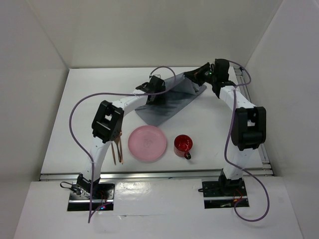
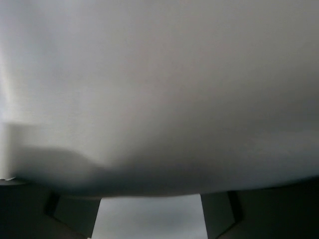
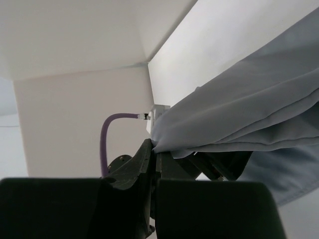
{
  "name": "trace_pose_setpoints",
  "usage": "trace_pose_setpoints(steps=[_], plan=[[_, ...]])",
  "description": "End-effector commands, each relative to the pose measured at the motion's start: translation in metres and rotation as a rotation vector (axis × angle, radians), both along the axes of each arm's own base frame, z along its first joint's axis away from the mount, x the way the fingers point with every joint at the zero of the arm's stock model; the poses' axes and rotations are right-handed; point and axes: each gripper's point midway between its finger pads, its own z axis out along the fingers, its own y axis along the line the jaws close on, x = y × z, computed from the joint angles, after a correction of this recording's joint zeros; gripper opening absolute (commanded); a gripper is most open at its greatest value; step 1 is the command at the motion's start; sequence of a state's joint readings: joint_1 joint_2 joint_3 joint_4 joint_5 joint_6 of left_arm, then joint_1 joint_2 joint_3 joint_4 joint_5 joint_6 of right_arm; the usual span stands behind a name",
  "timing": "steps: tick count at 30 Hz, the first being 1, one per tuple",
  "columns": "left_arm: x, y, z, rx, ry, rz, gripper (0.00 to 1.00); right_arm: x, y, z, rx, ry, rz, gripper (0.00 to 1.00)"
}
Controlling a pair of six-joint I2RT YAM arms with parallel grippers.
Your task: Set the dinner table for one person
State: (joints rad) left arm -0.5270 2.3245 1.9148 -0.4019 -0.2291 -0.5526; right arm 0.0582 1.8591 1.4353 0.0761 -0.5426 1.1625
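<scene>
The white dinner table (image 1: 75, 129) carries a grey cloth (image 1: 172, 102) at the back middle. My right gripper (image 1: 197, 76) is shut on the cloth's far right corner and holds it raised. In the right wrist view the pinched corner sits at the closed jaws (image 3: 155, 149) and the cloth (image 3: 249, 114) hangs off to the right. My left gripper (image 1: 153, 88) is at the cloth's left edge. In the left wrist view the cloth (image 2: 159, 99) fills the frame. It covers the tips of the left gripper (image 2: 150, 199), whose dark fingers (image 2: 222, 214) stand apart.
A pink plate (image 1: 147, 143) lies near the front middle, and a red mug (image 1: 182, 145) stands to its right. Copper cutlery (image 1: 118, 151) lies left of the plate, partly under the left arm. White walls enclose the table. A metal rail (image 1: 159, 174) runs along the front edge.
</scene>
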Motion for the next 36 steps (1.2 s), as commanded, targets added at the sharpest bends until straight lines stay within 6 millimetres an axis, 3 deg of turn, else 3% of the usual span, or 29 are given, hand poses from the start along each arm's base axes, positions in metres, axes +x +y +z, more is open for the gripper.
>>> trace_pose_setpoints(steps=[1,4,5,9,13,16,18,20,21,22,23,24,26,28,29,30,31,32,33,36], plan=[[0.001,-0.015,0.012,-0.073,-0.036,-0.032,0.8,-0.008,-0.001,0.03,0.013,-0.093,0.018,0.0],[0.006,-0.016,0.012,-0.039,-0.028,-0.005,0.8,-0.011,-0.001,0.03,0.013,-0.092,0.018,0.0],[0.008,-0.014,-0.001,-0.016,-0.011,0.004,0.78,-0.012,-0.001,0.036,0.014,-0.103,0.018,0.0],[0.014,-0.01,-0.007,0.009,-0.013,0.036,0.67,-0.017,0.0,0.033,0.009,-0.107,0.03,0.0],[0.015,-0.008,0.002,0.009,-0.035,0.045,0.44,-0.02,-0.001,0.031,0.001,-0.102,0.033,0.0],[0.016,-0.006,0.002,0.029,-0.041,0.037,0.42,-0.023,-0.001,0.032,0.001,-0.104,0.033,0.0],[0.018,-0.007,0.008,0.031,-0.05,0.03,0.47,-0.023,-0.001,0.032,0.001,-0.104,0.033,0.0],[0.018,-0.007,0.008,0.031,-0.05,0.03,0.45,-0.024,-0.002,0.031,-0.003,-0.095,0.023,0.0],[0.018,-0.007,0.008,0.031,-0.05,0.03,0.3,-0.024,-0.002,0.03,-0.01,-0.1,0.025,0.0],[0.016,-0.006,0.006,0.037,-0.041,0.029,0.22,-0.025,-0.002,0.028,-0.01,-0.089,0.025,0.0],[0.016,-0.006,0.014,0.033,-0.048,0.03,0.14,-0.027,-0.002,0.033,-0.01,-0.098,0.025,0.0],[0.016,-0.006,0.014,0.033,-0.048,0.03,0.0,-0.026,-0.003,0.031,-0.013,-0.088,0.017,0.0],[0.013,-0.001,0.027,0.047,-0.053,0.026,0.0,-0.024,-0.008,0.033,-0.021,-0.094,0.01,0.0],[0.014,0.0,0.056,0.043,-0.101,0.003,0.0,-0.024,-0.013,0.04,-0.021,-0.103,0.0,0.0],[0.007,0.005,0.055,0.064,-0.087,-0.009,0.0,-0.022,-0.018,0.044,-0.021,-0.112,-0.01,0.0],[0.006,0.015,0.064,0.071,-0.096,-0.008,0.0,-0.022,-0.018,0.044,-0.021,-0.112,-0.011,0.0],[0.001,0.017,0.091,0.065,-0.132,-0.044,0.0,-0.021,-0.022,0.048,-0.019,-0.114,-0.012,0.0],[-0.006,0.026,0.092,0.073,-0.121,-0.054,0.0,-0.019,-0.027,0.051,-0.029,-0.13,-0.019,0.0],[-0.011,0.036,0.122,0.043,-0.158,-0.076,0.0,-0.021,-0.027,0.06,-0.029,-0.137,-0.019,0.0],[-0.026,0.064,0.144,0.01,-0.167,-0.103,0.0,-0.02,-0.036,0.076,-0.047,-0.169,-0.023,0.0]])
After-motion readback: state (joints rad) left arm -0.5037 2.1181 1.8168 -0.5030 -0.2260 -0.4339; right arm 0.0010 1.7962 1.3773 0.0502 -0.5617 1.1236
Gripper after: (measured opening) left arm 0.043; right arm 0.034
